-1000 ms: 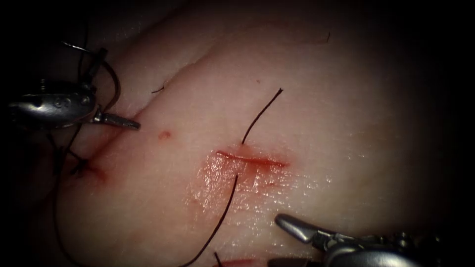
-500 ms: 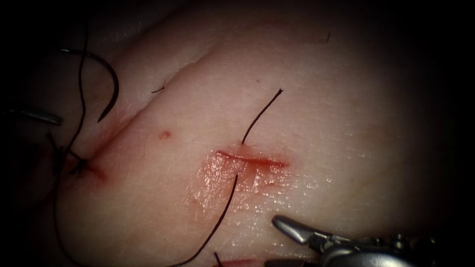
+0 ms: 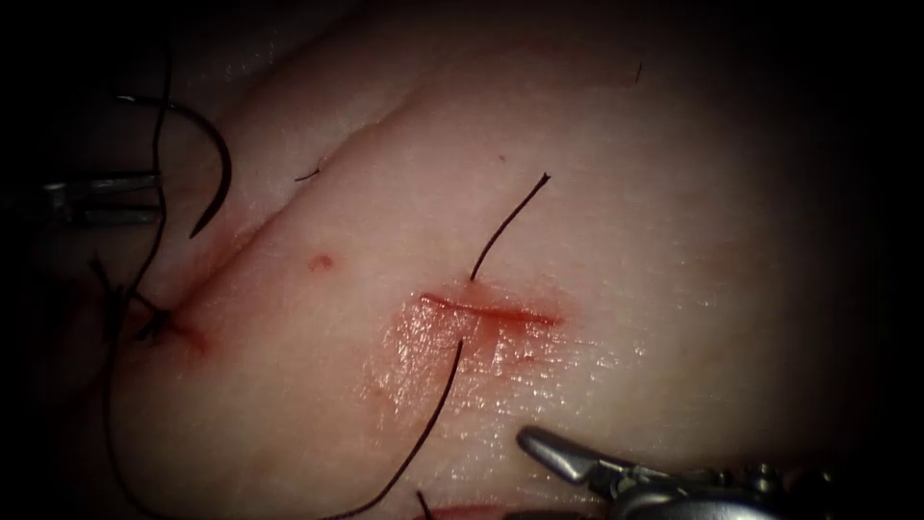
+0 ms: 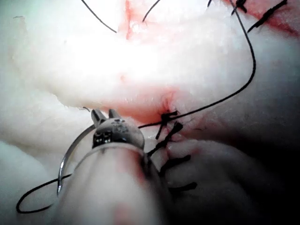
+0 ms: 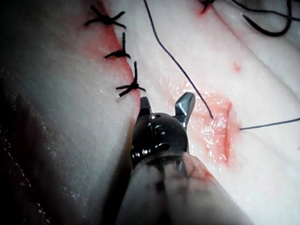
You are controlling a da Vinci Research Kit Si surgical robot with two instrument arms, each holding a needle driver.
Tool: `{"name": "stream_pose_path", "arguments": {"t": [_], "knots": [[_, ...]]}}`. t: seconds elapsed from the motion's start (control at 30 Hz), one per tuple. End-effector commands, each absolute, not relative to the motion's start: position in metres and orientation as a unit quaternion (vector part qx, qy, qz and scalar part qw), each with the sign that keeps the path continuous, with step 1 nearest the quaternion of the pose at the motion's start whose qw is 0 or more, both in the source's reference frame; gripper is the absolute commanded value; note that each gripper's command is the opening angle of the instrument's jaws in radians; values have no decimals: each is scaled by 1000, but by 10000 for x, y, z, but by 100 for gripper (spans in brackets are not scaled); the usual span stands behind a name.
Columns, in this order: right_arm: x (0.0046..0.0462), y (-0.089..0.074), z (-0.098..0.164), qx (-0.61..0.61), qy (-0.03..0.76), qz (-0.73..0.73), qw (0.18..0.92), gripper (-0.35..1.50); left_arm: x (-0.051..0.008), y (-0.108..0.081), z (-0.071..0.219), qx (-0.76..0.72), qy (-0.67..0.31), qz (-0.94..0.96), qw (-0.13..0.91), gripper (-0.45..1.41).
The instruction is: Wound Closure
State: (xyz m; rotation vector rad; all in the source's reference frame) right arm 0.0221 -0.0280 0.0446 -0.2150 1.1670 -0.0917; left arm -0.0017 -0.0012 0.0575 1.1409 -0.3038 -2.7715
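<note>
The left arm's small steel hand (image 4: 105, 113) is standing with its two jaws a little apart and is holding nothing. Just beside it, the dark curved needle (image 3: 229, 164) is lying free on the pale pink tissue (image 3: 674, 241), not stuck into it and well to the left of the short red cut (image 3: 491, 312). A strand of the thin black thread (image 3: 438, 404) is running down in front of this hand's tips, and a dark knotted stitch (image 3: 154, 325) is sitting a little below them.

The right arm's steel hand (image 5: 165, 106) is also empty, with its jaws apart. It is hovering close under the cut, toward its right end.

The thread is going into the tissue on the far side of the cut and coming out on the near side, with a short free end lying above.

To my eye, the needle is waiting to be taken. To do this well, the left hand should be closing on the body of the curve, away from the point, and not be catching the loose strand between the jaws. The right hand is better kept off the wet, shining skin by the cut.
</note>
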Motion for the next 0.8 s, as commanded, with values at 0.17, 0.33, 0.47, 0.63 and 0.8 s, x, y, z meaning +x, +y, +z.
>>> {"name": "stream_pose_path", "arguments": {"t": [0.17,0.33,0.47,0.63,0.8], "knots": [[228,-279,451,-99,553,-42,826,143,-22,-19,586,371,-100,-921,66,27],[227,-279,451,-96,555,-41,825,143,-24,-25,583,356,-87,-925,100,39],[228,-279,451,-94,555,-39,825,143,-22,-26,582,353,-86,-925,111,40],[228,-280,450,-93,557,-40,824,141,-19,-29,585,347,-81,-926,123,37],[228,-279,450,-92,558,-40,824,140,-14,-28,590,339,-83,-928,132,35]]}}
